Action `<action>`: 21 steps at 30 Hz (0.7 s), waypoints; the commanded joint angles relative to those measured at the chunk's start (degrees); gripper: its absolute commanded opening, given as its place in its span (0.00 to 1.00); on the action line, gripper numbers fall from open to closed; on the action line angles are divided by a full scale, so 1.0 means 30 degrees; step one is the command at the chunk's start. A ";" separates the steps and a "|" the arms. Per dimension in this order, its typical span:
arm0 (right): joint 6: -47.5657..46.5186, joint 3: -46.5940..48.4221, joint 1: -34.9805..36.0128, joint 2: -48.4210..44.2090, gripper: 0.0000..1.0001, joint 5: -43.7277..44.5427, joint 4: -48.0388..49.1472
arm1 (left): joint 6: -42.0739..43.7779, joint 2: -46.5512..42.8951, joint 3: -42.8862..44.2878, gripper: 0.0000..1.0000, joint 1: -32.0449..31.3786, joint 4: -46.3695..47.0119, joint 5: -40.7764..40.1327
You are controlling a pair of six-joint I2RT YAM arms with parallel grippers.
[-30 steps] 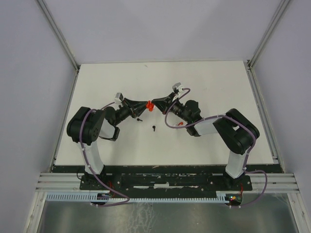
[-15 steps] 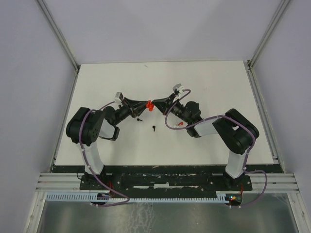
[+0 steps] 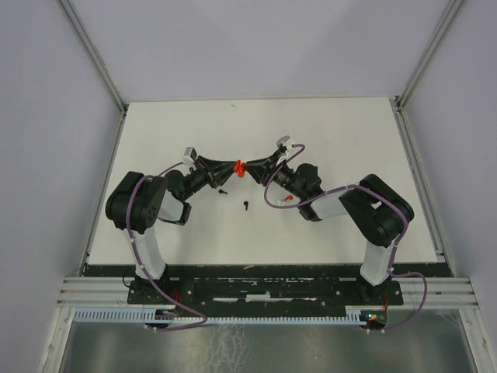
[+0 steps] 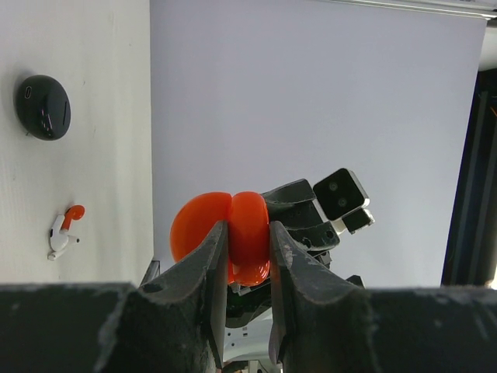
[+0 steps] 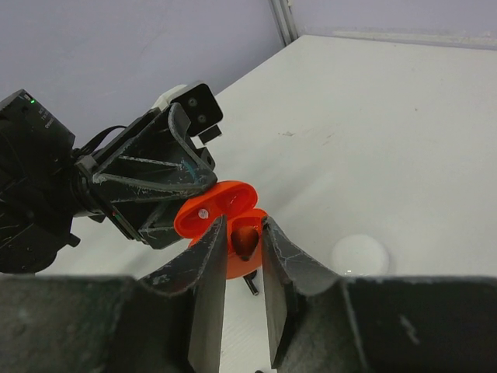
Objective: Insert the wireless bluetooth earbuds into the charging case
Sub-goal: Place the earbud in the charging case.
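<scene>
The orange charging case (image 3: 239,166) is held above the table between both grippers, lid open. My left gripper (image 4: 248,233) is shut on one half of the case (image 4: 250,225). My right gripper (image 5: 244,221) has its jaws close together over the case base (image 5: 237,268). A dark red teardrop shape (image 5: 247,237) shows between them; I cannot tell whether it is a socket or an earbud. The open lid (image 5: 217,206) points toward the left gripper. Two black earbuds (image 3: 223,189) (image 3: 246,206) lie on the table below. A red and white earbud (image 4: 62,231) lies on the table.
A black round case (image 4: 43,106) lies on the table in the left wrist view. A white round disc (image 5: 359,255) lies to the right of the right gripper. A small red item (image 3: 286,200) lies by the right forearm. Grey walls enclose the white table (image 3: 349,140).
Both grippers stay together at the orange case; the right wrist has shifted very slightly. The earbuds on the table have not moved.
</scene>
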 commanded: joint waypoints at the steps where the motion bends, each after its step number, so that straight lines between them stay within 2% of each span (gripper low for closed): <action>1: 0.0218 -0.0242 0.0132 -0.0538 0.32 0.0148 0.0445 | -0.1044 -0.0624 0.0538 0.03 -0.0007 0.3854 -0.0011; 4: 0.0204 -0.0427 0.0107 -0.0923 0.35 0.0431 0.0655 | -0.0992 -0.0504 0.0594 0.03 -0.0015 0.3847 -0.0004; 8: 0.0264 -0.0660 0.0083 -0.1820 0.45 0.0783 0.1062 | -0.0888 -0.0201 0.0551 0.03 -0.0013 0.3865 0.0009; 12: 0.0309 -0.0318 0.0028 -0.3216 0.51 0.1041 -0.1363 | -0.0745 0.0113 0.0487 0.03 -0.0001 0.3856 0.0025; 14: 0.0309 0.0169 0.0021 -0.4331 0.52 0.1520 -0.4619 | -0.0657 0.0177 0.0455 0.03 0.0058 0.3850 0.0024; 19: -0.0024 0.3965 0.0125 -0.7146 0.53 0.5857 -1.8877 | -0.0545 0.0293 0.0531 0.03 0.0217 0.3837 -0.0025; 21: -0.0101 0.4895 0.0151 -0.7709 0.56 0.7707 -2.2677 | -0.0478 0.0353 0.0714 0.03 0.0211 0.3828 -0.0155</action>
